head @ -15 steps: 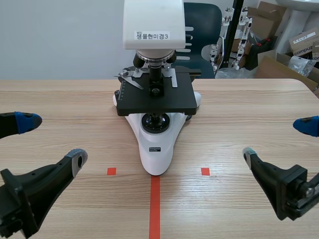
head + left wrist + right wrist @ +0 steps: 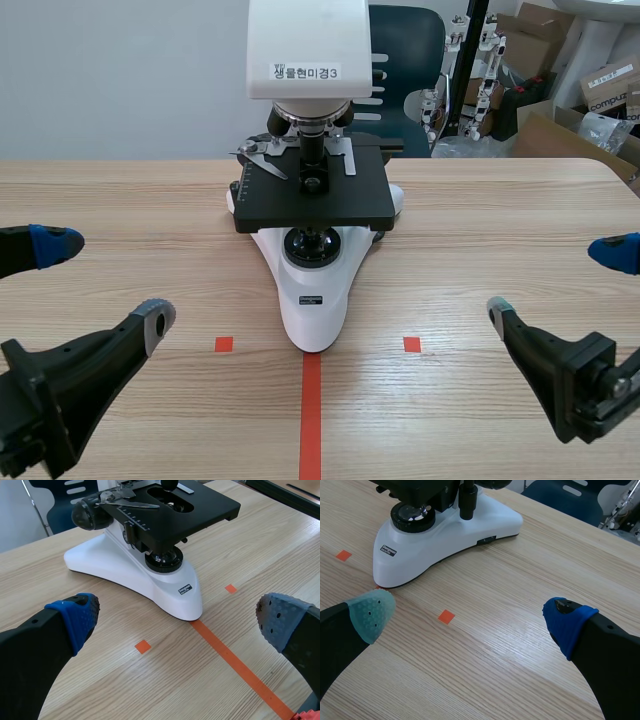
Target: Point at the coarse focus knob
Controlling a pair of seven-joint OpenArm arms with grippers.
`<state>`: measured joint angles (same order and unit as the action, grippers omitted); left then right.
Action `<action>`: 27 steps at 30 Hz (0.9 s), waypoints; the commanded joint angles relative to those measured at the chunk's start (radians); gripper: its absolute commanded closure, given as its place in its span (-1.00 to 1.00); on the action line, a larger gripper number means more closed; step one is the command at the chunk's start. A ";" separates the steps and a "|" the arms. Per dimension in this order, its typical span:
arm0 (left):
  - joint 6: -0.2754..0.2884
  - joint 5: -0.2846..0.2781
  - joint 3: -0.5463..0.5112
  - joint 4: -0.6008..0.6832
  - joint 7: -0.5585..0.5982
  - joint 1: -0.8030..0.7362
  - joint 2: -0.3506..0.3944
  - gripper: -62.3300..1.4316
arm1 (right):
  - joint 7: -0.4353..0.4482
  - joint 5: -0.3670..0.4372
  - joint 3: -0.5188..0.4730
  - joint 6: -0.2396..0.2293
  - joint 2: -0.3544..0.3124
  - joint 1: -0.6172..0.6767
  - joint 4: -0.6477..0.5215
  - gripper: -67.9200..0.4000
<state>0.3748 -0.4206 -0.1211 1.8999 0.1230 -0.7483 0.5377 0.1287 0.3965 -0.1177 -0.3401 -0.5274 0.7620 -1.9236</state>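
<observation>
A white microscope (image 2: 312, 270) with a black stage (image 2: 312, 195) stands at the table's middle, its base pointing toward me. In the left wrist view a black ribbed focus knob (image 2: 86, 514) shows on the side of the microscope (image 2: 135, 572), behind the stage and far ahead of my left gripper (image 2: 177, 625). My left gripper (image 2: 105, 282) hangs open at the near left, well apart from the microscope. My right gripper (image 2: 555, 280) hangs open at the near right, with the microscope base (image 2: 440, 535) ahead of it in the right wrist view. Both grippers hold nothing.
Bare wooden table (image 2: 500, 220) lies on both sides of the microscope. A dark chair (image 2: 405, 60) and cardboard boxes (image 2: 590, 90) stand beyond the far edge.
</observation>
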 commanded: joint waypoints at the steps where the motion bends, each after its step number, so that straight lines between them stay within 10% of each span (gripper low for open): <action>1: 0.002 -0.009 -0.003 0.024 0.013 0.001 -0.003 -1.00 | 0.008 0.008 -0.006 0.003 -0.032 -0.014 -0.003 -1.00; 5: 0.002 -0.009 -0.003 0.024 0.013 0.001 -0.003 -1.00 | 0.011 0.013 -0.007 0.045 -0.092 -0.014 -0.003 -0.92; 9: 0.002 -0.009 -0.003 0.024 0.013 0.001 -0.003 -1.00 | 0.024 0.013 -0.015 0.143 -0.166 -0.014 0.008 -0.35; 15: 0.002 -0.009 -0.003 0.024 0.011 0.001 -0.003 -1.00 | 0.042 0.060 -0.098 0.141 -0.253 -0.095 0.105 0.39; 19: 0.002 -0.009 -0.003 0.024 0.011 0.001 -0.003 -1.00 | 0.042 0.068 -0.111 0.082 -0.325 -0.197 0.212 0.85; 27: 0.002 -0.009 -0.003 0.024 0.011 0.001 -0.003 -1.00 | 0.042 0.068 -0.111 -0.097 -0.438 -0.475 0.421 0.89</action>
<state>0.3748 -0.4202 -0.1211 1.8999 0.1230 -0.7483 0.5377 0.1558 0.4541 -0.2249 -0.4297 -0.9451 0.3202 -1.4860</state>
